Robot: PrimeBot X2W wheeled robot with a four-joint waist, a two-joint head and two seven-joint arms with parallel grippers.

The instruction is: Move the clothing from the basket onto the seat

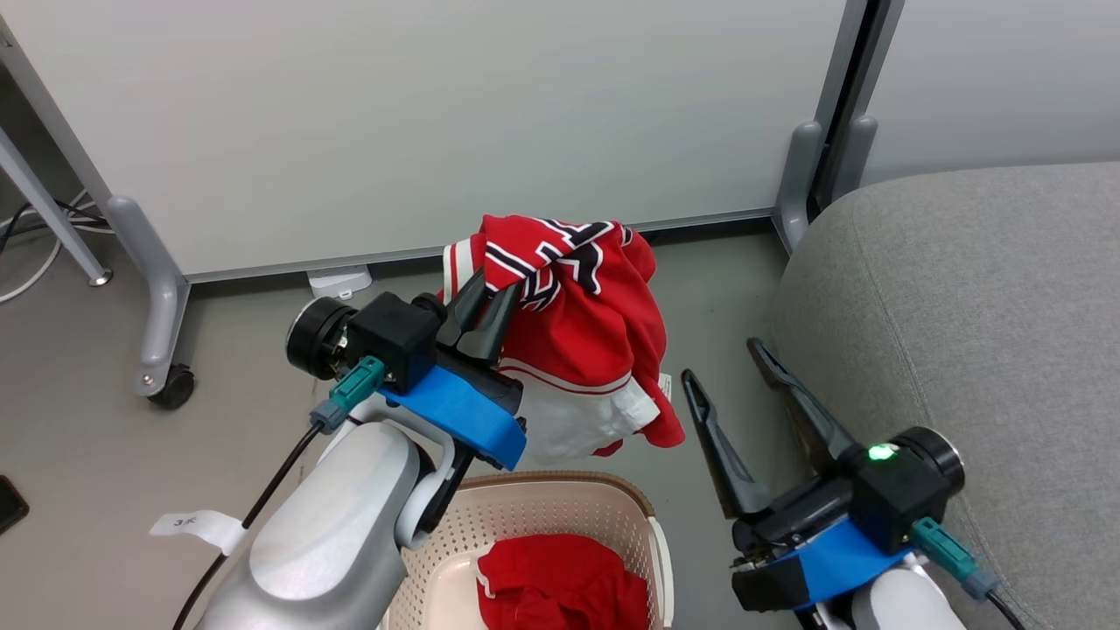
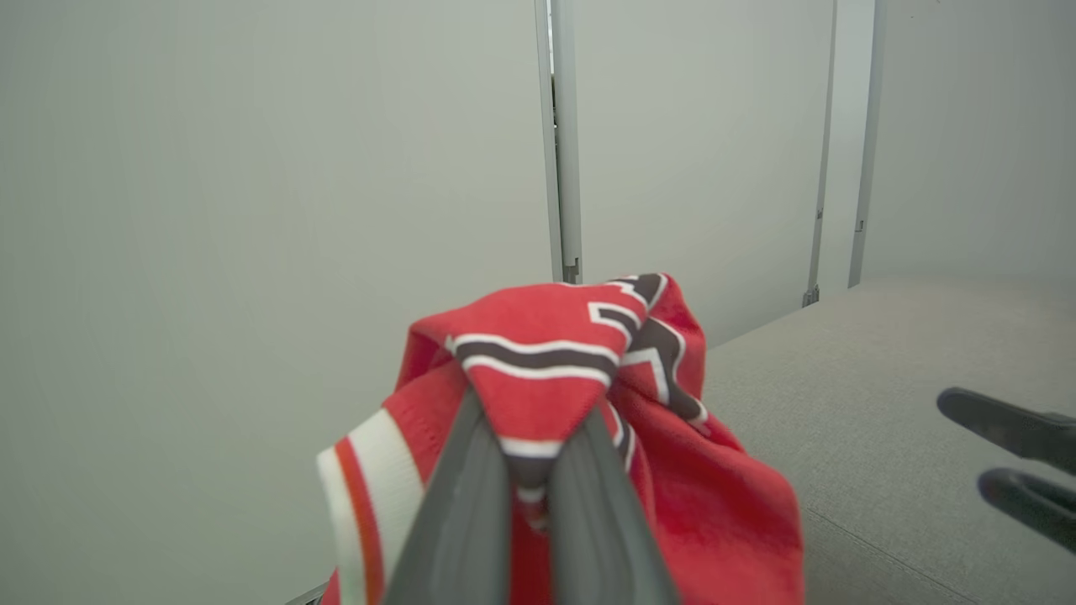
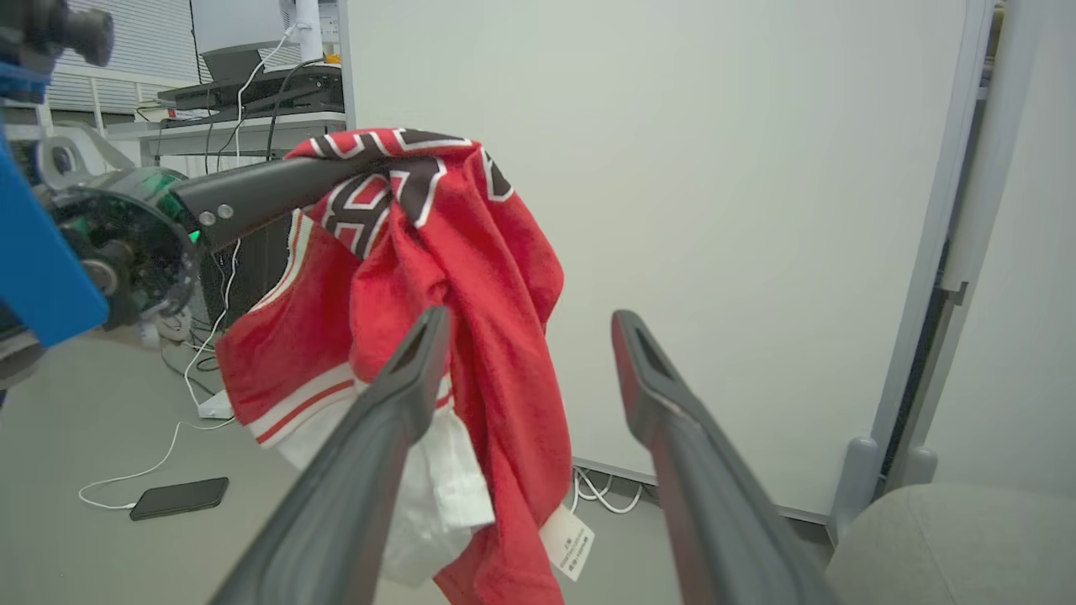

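Aloft, lettered red garment (image 1: 604, 341), long axis vertical, hem downward, pinched in left claw (image 1: 496, 293); right claw (image 1: 720, 360) spread, empty.

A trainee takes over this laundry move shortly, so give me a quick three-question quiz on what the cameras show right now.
1. True or false: the left gripper is shut on the lettered red garment, held up clear of the basket.
2. Fill in: the right gripper, beside the grey seat, is ___ and empty.
3. Where is the second red garment? A on the seat; B in the basket; C in the right gripper.
Key: 1 true; 2 open; 3 B.
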